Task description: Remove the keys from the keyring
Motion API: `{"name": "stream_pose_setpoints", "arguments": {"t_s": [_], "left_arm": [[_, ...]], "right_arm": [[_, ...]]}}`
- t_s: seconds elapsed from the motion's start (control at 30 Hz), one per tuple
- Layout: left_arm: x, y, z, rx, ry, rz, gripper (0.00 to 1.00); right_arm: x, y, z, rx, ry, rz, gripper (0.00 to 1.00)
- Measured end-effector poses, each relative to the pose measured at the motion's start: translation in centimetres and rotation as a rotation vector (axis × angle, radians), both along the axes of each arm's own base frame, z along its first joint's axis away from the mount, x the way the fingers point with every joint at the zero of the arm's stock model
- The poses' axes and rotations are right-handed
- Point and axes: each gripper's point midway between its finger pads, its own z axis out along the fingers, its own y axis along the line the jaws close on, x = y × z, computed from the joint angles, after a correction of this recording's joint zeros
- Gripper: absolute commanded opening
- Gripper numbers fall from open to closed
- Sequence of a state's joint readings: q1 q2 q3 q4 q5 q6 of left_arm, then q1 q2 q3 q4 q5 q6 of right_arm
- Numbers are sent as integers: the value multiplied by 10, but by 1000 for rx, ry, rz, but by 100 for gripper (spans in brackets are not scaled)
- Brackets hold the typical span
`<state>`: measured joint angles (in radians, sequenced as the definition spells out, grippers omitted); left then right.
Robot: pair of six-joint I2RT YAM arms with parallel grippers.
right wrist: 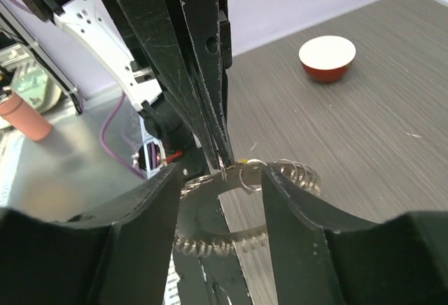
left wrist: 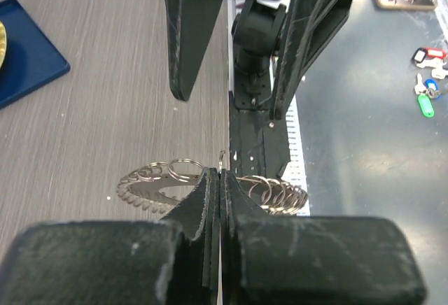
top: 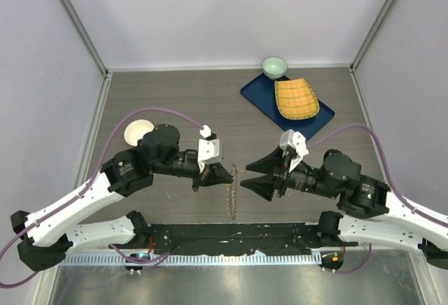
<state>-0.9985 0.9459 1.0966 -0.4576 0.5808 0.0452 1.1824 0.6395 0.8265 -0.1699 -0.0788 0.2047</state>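
Right now the left gripper (top: 229,175) has its jaws pressed fully together, and between the tips it pinches the top edge of the keyring (top: 233,200), near the front middle of the grey table (top: 175,95). From above the keyring shows only as a thin line that runs from near to far, so it stands on its edge and does not lie flat (whether its lowest part touches the table I cannot tell). Small wire loops sit close together all round it as a toothed fringe, and some of them are seen clearly on both sides of the closed tips. The right gripper (top: 244,177) faces the left one from the other side, with its jaws spread wide and holding nothing. In the right wrist view its two fingers (right wrist: 140,235) stand one on each side of the pinched place, near the keyring, but I cannot tell if they touch it. Behind the left arm sits a white bowl (top: 140,132), which is red on the outside. At the far right lies a blue tray (top: 255,94) with a yellow woven dish (top: 296,98) on it, and a green bowl (top: 274,66) stands just beside the tray's far corner.
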Motion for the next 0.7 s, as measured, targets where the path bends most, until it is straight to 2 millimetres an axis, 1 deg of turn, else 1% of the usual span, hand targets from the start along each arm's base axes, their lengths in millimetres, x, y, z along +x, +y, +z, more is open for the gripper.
{"name": "stream_pose_setpoints", "arguments": {"t_s": [0.13, 0.27, 0.43, 0.57, 0.67, 0.7], "left_arm": [[3, 5, -8, 72, -9, 12, 0], [8, 13, -14, 144, -29, 34, 0], [13, 26, -23, 240, -48, 62, 0], [13, 35, -31, 317, -45, 61, 0], [12, 40, -35, 369, -36, 51, 0], [11, 41, -37, 388, -29, 48, 0]], "right_arm": [[1, -1, -1, -91, 16, -3, 57], [6, -1, -16, -197, 43, -24, 57], [9, 0, -33, -278, 52, -27, 51], [5, -1, -32, -236, 9, -4, 52], [3, -4, -38, -220, -25, 6, 52], [4, -4, -36, -216, -37, 7, 52]]}}
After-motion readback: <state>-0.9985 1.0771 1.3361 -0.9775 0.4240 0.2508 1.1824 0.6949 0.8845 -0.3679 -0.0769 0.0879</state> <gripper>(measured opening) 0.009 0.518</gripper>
